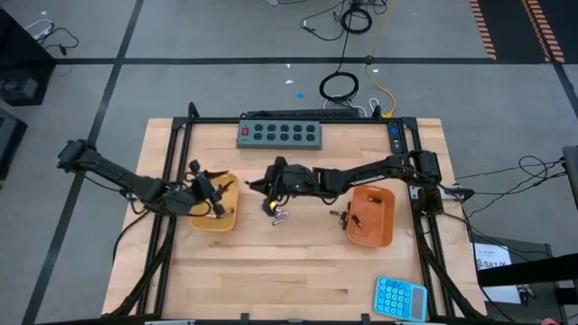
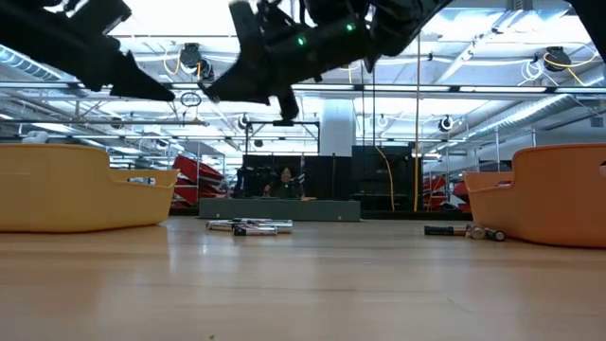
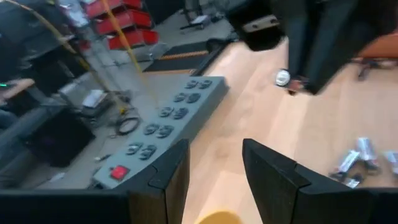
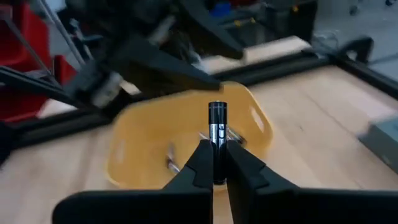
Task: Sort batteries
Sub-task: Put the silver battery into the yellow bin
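Right gripper (image 4: 216, 163) carrying one dark battery (image 4: 216, 138) toward the left tray (image 4: 134, 146).

I have the battery clenched upright between my right fingers, the yellow-orange tray lying just ahead and below it, a few batteries already inside. I'd judge the step goes well if my left gripper closes on the battery before my right one lets go. My left gripper (image 3: 214, 171), fingers parted and empty, hangs over that tray too, so room there is tight. Loose batteries (image 1: 276, 213) lie right beneath my right gripper; the other tray (image 1: 384, 236) sits well behind.
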You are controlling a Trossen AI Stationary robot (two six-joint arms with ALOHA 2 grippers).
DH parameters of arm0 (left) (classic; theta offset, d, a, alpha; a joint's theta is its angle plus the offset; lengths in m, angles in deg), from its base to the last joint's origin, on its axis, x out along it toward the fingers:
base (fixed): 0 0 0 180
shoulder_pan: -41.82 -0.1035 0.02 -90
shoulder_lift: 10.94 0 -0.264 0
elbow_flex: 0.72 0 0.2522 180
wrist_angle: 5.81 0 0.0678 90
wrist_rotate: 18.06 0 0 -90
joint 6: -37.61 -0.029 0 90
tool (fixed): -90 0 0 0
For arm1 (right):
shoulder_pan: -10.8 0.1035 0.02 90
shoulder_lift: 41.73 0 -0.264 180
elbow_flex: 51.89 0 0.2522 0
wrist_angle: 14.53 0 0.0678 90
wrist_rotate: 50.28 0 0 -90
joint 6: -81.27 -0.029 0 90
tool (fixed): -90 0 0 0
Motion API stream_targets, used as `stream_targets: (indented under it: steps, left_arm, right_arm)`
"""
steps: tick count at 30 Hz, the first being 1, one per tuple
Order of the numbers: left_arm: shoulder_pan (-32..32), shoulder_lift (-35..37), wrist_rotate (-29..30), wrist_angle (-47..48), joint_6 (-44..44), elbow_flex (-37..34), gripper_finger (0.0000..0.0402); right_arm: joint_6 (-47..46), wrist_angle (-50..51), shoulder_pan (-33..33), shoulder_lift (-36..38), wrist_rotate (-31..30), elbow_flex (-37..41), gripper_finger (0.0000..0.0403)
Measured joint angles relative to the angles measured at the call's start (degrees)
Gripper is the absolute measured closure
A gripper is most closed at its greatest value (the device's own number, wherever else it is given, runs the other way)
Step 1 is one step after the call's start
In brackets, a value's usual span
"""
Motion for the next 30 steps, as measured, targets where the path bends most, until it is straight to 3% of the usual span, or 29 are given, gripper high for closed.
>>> stream_targets:
  steps: [4,13,21,25,30]
  left_arm:
    - [0.0,2.3,-10.2,0.7,-0.4,0.0,0.0243]
    - [-0.1,-6.9,-9.9,-8.9,-18.5,0.0,0.0232]
    - [-0.3,-14.9,-9.4,-20.5,-28.5,0.1,0.0162]
    - [-0.9,-17.6,-10.8,-17.5,-31.0,2.2,0.0154]
    - [-1.0,-20.5,-17.3,-13.1,-33.3,5.1,0.0177]
  right_arm:
    - [0.7,-0.3,-0.2,-1.0,1.7,-1.0,0.0399]
    - [-2.6,-0.6,0.3,-1.8,4.0,-2.2,0.0398]
    - [-3.1,3.6,0.6,-1.7,4.4,-2.2,0.0397]
    - [-3.1,4.4,0.7,-1.7,5.4,-2.2,0.0397]
    - [-4.5,7.8,0.6,-1.6,13.1,-2.2,0.0397]
